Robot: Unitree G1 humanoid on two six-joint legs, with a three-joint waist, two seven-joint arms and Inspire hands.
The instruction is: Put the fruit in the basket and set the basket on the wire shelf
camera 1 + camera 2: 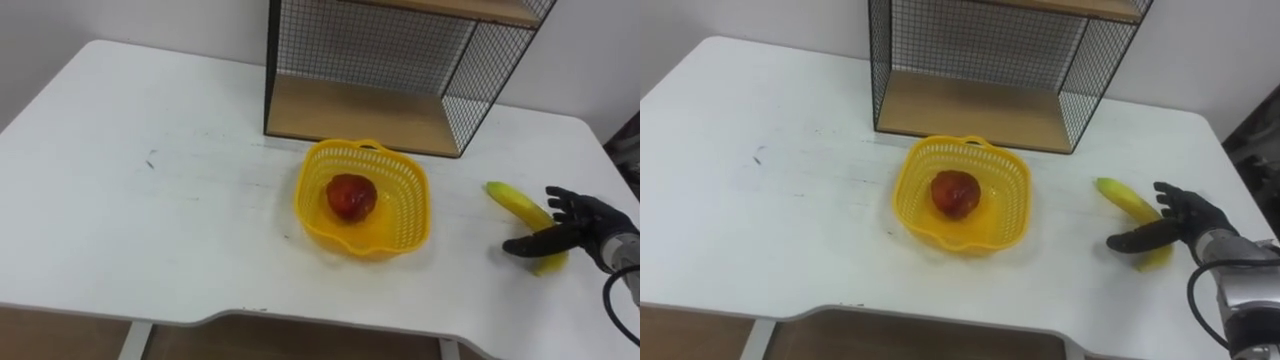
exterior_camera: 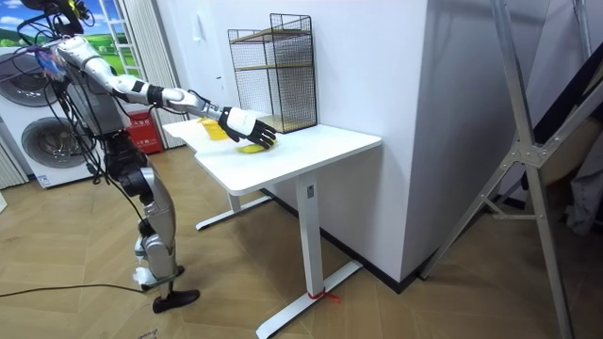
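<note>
Fingers and thumb of the right hand are open around the banana, which lies flat on the tabletop. Just left of it sits the yellow basket with a red fruit inside, and the wire shelf stands right behind the basket.
</note>
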